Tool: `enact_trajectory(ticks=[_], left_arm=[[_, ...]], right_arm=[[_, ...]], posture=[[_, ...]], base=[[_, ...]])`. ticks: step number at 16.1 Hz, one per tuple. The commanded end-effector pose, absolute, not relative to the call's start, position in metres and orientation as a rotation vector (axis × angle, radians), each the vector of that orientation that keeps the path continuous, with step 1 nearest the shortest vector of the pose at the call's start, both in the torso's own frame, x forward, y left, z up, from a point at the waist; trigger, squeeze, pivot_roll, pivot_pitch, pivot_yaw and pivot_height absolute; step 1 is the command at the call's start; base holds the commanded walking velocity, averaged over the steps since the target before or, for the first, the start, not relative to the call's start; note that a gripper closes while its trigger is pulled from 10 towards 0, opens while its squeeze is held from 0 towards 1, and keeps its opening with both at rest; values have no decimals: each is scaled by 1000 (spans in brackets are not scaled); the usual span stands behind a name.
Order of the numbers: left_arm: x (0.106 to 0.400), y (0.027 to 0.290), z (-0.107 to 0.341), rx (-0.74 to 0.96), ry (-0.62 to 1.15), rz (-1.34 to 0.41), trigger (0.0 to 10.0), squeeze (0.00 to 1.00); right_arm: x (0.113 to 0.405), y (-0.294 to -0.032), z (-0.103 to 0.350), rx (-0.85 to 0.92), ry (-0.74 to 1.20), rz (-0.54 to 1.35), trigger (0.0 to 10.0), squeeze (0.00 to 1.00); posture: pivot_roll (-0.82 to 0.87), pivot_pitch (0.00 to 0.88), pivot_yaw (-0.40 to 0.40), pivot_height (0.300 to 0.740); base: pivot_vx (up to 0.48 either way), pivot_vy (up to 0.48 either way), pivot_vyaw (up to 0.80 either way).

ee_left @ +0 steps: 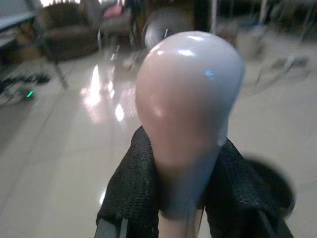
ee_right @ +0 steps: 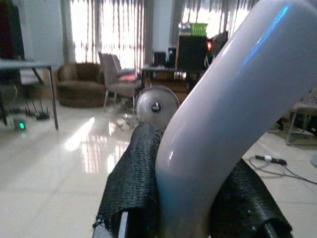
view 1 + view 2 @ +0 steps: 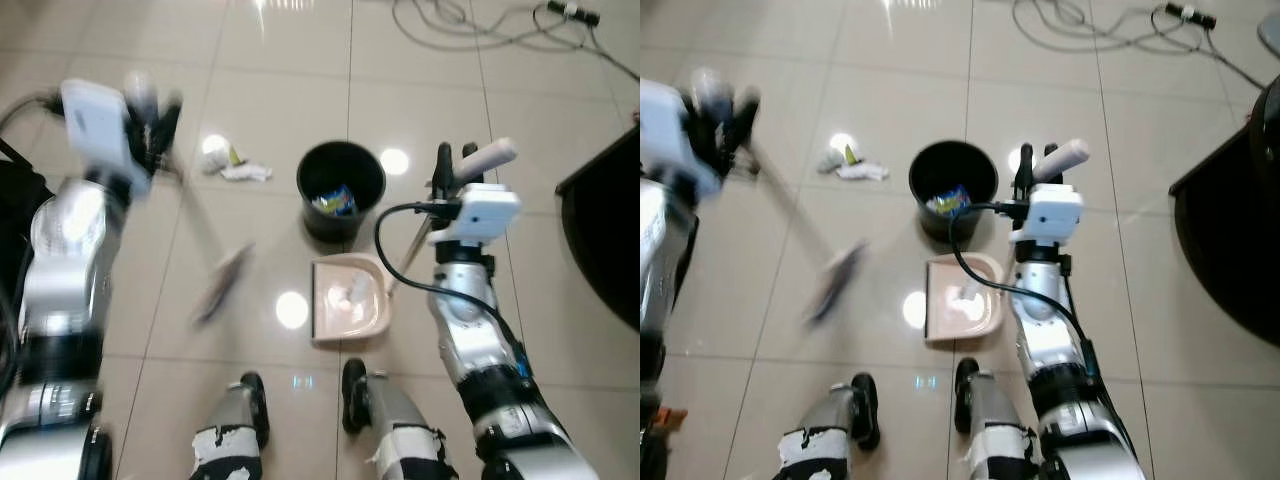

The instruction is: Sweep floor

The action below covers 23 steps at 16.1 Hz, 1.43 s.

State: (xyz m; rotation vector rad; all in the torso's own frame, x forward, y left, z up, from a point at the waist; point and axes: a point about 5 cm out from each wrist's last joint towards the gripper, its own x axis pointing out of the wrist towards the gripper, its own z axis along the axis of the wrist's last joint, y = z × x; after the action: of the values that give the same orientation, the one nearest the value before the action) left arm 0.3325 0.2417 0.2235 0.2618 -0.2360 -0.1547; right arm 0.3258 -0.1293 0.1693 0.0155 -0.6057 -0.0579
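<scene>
Broom (image 3: 222, 280), blurred, slants to the tiles left of the dustpan (image 3: 348, 298), its handle clamped in the raised left gripper (image 3: 152, 118), while the right gripper (image 3: 455, 165) grips the dustpan's handle.

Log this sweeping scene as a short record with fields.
left gripper: shut on broom handle, raised, blurred
broom head: on the tiles, left of the dustpan
right gripper: shut on dustpan handle
dustpan: on the floor before the bin, white scrap inside
bin: black, upright, colourful rubbish inside
litter: crumpled paper left of the bin
</scene>
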Motion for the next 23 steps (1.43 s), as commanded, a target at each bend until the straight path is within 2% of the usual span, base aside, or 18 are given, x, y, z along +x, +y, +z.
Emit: enact_trajectory(ticks=[1,2,7,9,13,15,18,20,23], left_arm=[[326,237,216,275,-222,-147,10000,0],[319,235,198,241,-173,-107,10000,0],[295,228,168,213,-104,20,10000,0],[286,219,160,154,-54,11,10000,0],[273,203,156,178,-19,-28,10000,0],[271,199,160,241,-48,-47,10000,0],[270,193,162,244,-69,-70,10000,0],[268,185,166,238,-85,-85,10000,0],[266,178,165,230,-85,-102,10000,0]], right_arm=[[321,-133,184,47,-633,-40,10000,0],[317,-133,195,91,-623,-15,10000,0],[316,-139,214,215,-492,28,10000,0],[312,-143,229,227,-478,55,10000,0],[308,-154,278,249,-483,111,10000,0],[306,-170,303,223,-510,93,10000,0],[303,-186,319,201,-543,57,10000,0],[299,-201,331,191,-542,10,10000,0],[298,-206,338,214,-546,6,10000,0]], posture=[[155,161,-57,740],[144,152,-62,740],[109,120,-78,740],[108,113,-80,740],[102,91,-77,740],[108,81,-71,740],[108,72,-73,740],[106,73,-77,740],[107,75,-79,740]], base=[[0,0,0],[0,0,0],[0,0,0],[0,0,0],[0,0,0],[0,0,0],[0,0,0],[124,0,-663],[295,0,-229]])
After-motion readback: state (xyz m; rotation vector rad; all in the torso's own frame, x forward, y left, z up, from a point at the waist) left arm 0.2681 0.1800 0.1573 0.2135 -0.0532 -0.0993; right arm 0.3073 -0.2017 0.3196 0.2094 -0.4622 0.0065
